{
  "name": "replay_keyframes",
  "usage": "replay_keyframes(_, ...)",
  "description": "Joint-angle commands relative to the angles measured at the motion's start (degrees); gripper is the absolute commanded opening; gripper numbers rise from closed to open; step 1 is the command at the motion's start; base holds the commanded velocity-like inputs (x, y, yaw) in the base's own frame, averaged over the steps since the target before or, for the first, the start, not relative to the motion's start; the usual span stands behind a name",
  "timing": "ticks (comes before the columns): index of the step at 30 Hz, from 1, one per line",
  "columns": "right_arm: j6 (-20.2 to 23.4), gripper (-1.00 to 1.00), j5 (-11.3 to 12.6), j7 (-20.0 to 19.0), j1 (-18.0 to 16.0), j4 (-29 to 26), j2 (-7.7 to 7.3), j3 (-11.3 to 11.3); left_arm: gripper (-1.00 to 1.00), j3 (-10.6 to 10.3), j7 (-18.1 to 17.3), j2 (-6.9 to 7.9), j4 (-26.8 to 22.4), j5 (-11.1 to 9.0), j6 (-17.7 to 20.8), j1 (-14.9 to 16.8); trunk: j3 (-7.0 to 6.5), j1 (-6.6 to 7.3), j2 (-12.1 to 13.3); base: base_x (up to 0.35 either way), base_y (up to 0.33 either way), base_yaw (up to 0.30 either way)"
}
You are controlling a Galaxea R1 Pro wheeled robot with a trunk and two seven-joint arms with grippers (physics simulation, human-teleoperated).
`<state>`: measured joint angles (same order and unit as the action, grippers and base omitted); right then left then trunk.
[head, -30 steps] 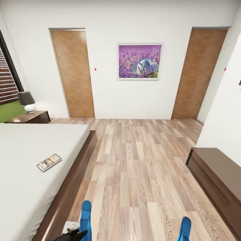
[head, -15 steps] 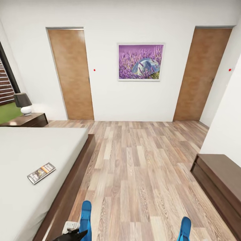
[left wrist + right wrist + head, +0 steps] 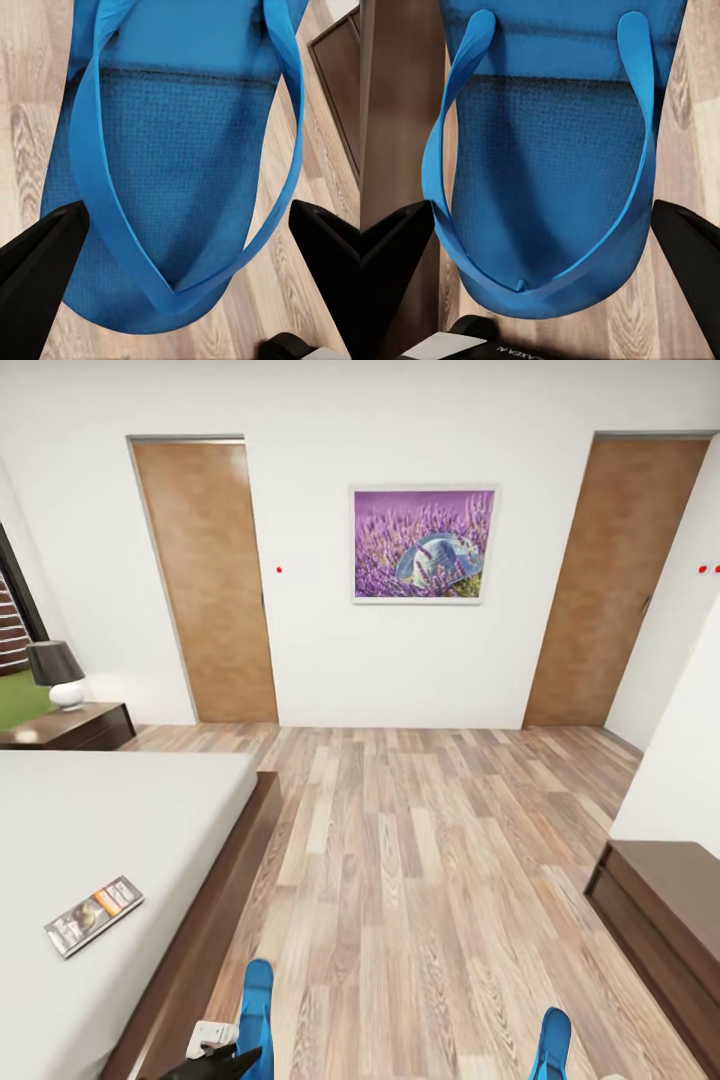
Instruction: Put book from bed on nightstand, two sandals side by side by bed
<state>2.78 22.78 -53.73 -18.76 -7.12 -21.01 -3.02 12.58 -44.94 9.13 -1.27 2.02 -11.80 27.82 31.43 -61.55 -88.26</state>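
Note:
The book [image 3: 93, 916] lies flat on the bed [image 3: 130, 810], near its right edge. One nightstand [image 3: 70, 728] stands past the bed's far end by the left wall. In the head view both blue sandals rise from the bottom edge, the left sandal [image 3: 257, 1010] beside the bed frame and the right sandal [image 3: 551, 1042] over the floor. My left gripper [image 3: 180, 251] is shut on its sandal [image 3: 172, 150], with a black finger [image 3: 37, 262] on each side. My right gripper [image 3: 540, 251] is shut on the other sandal [image 3: 547, 165] in the same way.
A long dark bench [image 3: 665, 920] stands at the right under a white wall corner [image 3: 680, 760]. Two wooden doors [image 3: 205, 580] [image 3: 620, 580] and a purple picture [image 3: 420, 545] line the far wall. A dark-shaded lamp [image 3: 55, 672] sits on the nightstand. Plank floor [image 3: 420, 880] lies between bed and bench.
The whole head view has shifted as the camera moved forward: the book, bed and bench now sit lower and further outward. Both sandals stay in the same grip.

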Motion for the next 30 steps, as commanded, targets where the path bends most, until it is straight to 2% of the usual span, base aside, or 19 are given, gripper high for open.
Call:
replay_keyframes(1, 0.3, -1.0, 0.0, -0.2, 0.0, 0.0, 0.0, -0.4, -1.0, 0.3, -0.1, 0.01, 0.0, 0.2, -0.2, 0.0, 0.06, -0.03, 0.0, 0.333, 0.0, 0.0)
replay_keyframes(19, 0.3, -1.0, 0.0, -0.2, 0.0, 0.0, 0.06, -0.4, -1.0, 0.3, -0.1, 0.01, 0.0, 0.2, -0.2, 0.0, 0.06, -0.03, 0.0, 0.333, 0.0, 0.0)
replay_keyframes(25, 0.3, -1.0, 0.0, -0.2, 0.0, 0.0, 1.12, -0.4, -1.0, 0.3, -0.1, 0.01, 0.1, 0.2, -0.2, 0.0, 0.06, -0.03, 0.0, 0.333, -0.024, 0.0)
replay_keyframes(30, 0.3, -1.0, 0.0, -0.2, 0.0, 0.0, 1.29, -0.4, -1.0, 0.3, -0.2, 0.01, 0.1, 0.2, -0.2, 0.0, 0.06, -0.03, 0.0, 0.325, -0.107, 0.0)
